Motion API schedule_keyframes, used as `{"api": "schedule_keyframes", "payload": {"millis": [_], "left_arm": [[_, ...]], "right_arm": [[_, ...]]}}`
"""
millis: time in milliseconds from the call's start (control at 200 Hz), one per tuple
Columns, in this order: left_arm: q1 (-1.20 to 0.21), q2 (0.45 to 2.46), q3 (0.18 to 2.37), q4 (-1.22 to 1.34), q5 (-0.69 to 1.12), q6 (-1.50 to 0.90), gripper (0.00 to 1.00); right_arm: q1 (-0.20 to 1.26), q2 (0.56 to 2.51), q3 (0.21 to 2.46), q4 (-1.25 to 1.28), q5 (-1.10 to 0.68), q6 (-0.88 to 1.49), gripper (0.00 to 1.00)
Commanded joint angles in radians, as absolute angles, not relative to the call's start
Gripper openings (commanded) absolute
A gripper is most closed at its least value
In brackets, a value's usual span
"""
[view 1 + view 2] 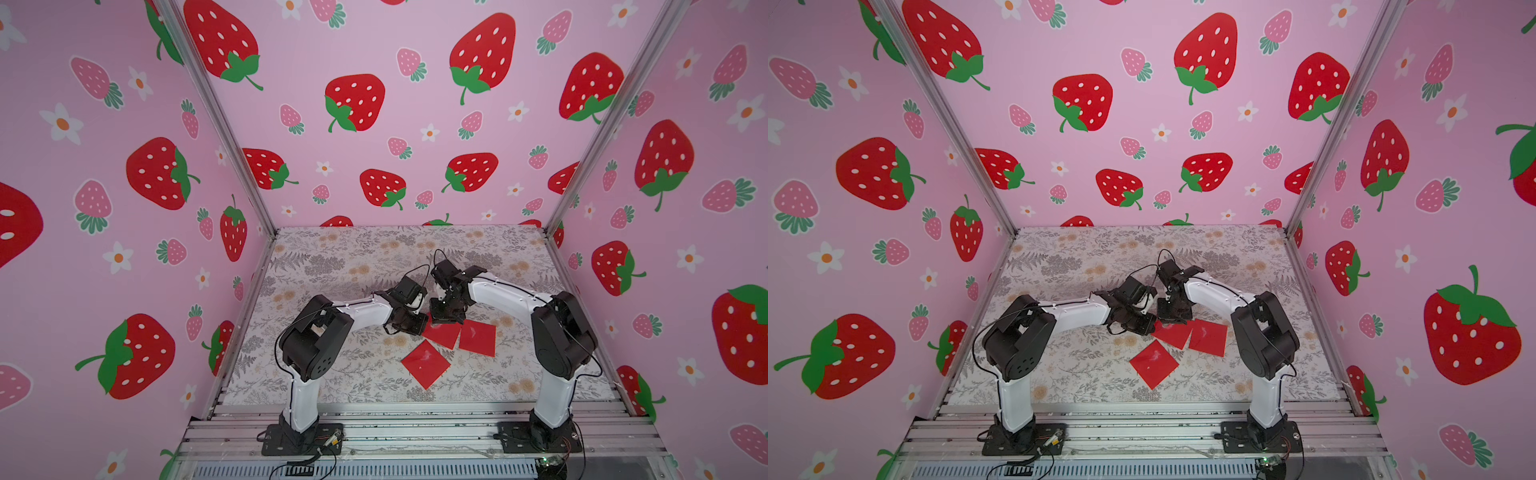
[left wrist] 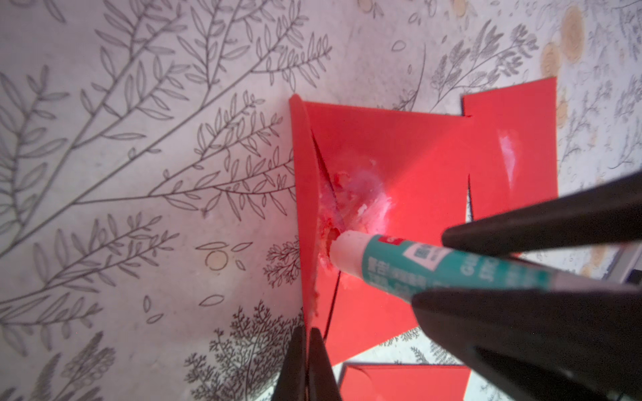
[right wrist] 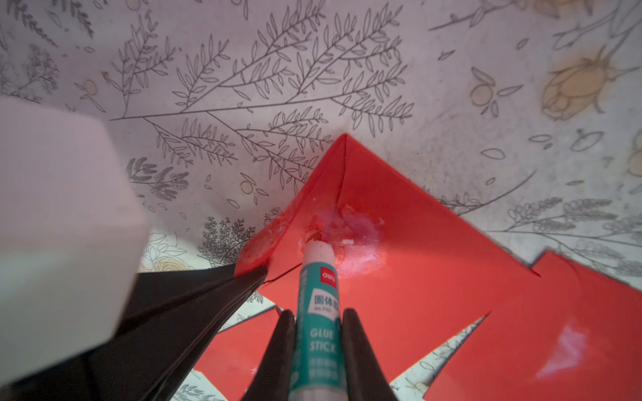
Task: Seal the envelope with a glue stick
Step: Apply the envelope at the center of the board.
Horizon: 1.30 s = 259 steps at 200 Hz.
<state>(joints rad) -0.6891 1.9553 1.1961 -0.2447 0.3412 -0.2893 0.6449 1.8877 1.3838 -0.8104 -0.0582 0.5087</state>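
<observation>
A red envelope (image 2: 399, 156) lies on the floral table, partly under both grippers in both top views (image 1: 442, 334) (image 1: 1173, 334). My left gripper (image 2: 307, 333) is shut on the edge of its flap (image 2: 301, 173) and holds the flap lifted. My right gripper (image 3: 318, 312) is shut on the glue stick (image 3: 318, 277), a white tube with a teal label. The stick's white tip (image 2: 342, 246) presses on the envelope beside a whitish glue smear (image 3: 357, 239), just inside the raised flap (image 3: 278, 229). In the top views the stick is hidden behind the grippers (image 1: 424, 322) (image 1: 446, 320).
Two more red envelopes lie close by, one to the right (image 1: 478, 337) with a glue mark and one nearer the front (image 1: 426, 364). Both arms meet over the middle of the floral table (image 1: 332, 374). Pink strawberry walls enclose three sides.
</observation>
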Motion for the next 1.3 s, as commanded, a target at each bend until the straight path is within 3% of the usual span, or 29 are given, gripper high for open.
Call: {"api": "schedule_keyframes", "payload": {"millis": [0,140,235,335,490,570,710,800,930,1061,1151,1291], "left_arm": [[-0.687,1.945,1.209,-0.267,0.352,-0.287,0.00],[-0.686,1.942,1.207,-0.272,0.352,-0.282,0.00],[-0.686,1.943,1.209,-0.272,0.353,-0.285,0.00],[-0.687,1.944,1.212,-0.271,0.353,-0.287,0.00],[-0.686,1.945,1.213,-0.272,0.353,-0.288,0.00],[-0.687,1.945,1.212,-0.272,0.351,-0.288,0.00],[-0.686,1.944,1.209,-0.271,0.350,-0.288,0.00],[-0.686,1.947,1.207,-0.265,0.354,-0.289,0.00],[-0.686,1.944,1.205,-0.266,0.351,-0.290,0.00],[-0.687,1.945,1.207,-0.271,0.350,-0.288,0.00],[-0.686,1.945,1.210,-0.272,0.351,-0.288,0.00],[-0.686,1.945,1.212,-0.272,0.351,-0.290,0.00]], "right_arm": [[0.647,1.893,1.398,-0.892,0.059,0.505,0.00],[0.646,1.901,1.403,-0.990,0.298,0.491,0.00],[0.648,1.910,1.409,-0.993,0.329,0.486,0.00],[0.647,1.905,1.406,-0.930,0.178,0.480,0.00],[0.638,1.892,1.361,-0.738,-0.203,0.512,0.00],[0.637,1.897,1.358,-0.712,-0.249,0.532,0.00],[0.635,1.888,1.356,-0.777,-0.097,0.529,0.00],[0.612,1.869,1.327,-0.759,-0.106,0.529,0.00],[0.632,1.883,1.383,-0.901,0.195,0.517,0.00],[0.632,1.890,1.395,-0.933,0.311,0.501,0.00],[0.633,1.896,1.397,-0.916,0.265,0.498,0.00],[0.627,1.894,1.358,-0.796,-0.017,0.501,0.00]]}}
